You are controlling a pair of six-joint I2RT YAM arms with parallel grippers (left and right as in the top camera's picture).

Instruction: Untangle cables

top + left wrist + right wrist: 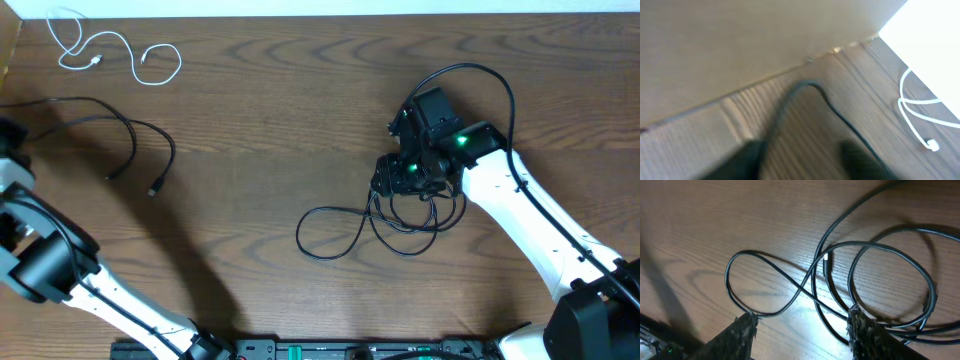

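A short white cable lies in loops at the table's far left corner; its plug end also shows in the left wrist view. One black cable arcs along the left side, plug toward the middle. My left gripper hovers open at the left edge, and that black cable arches past its blurred fingers. The other black cable lies coiled at centre right. My right gripper is open well above the coil, the strands lying below its fingers.
The table's far edge meets a white surface. A pale wall or board stands at the table's left end, close to my left gripper. My right arm reaches in from the lower right.
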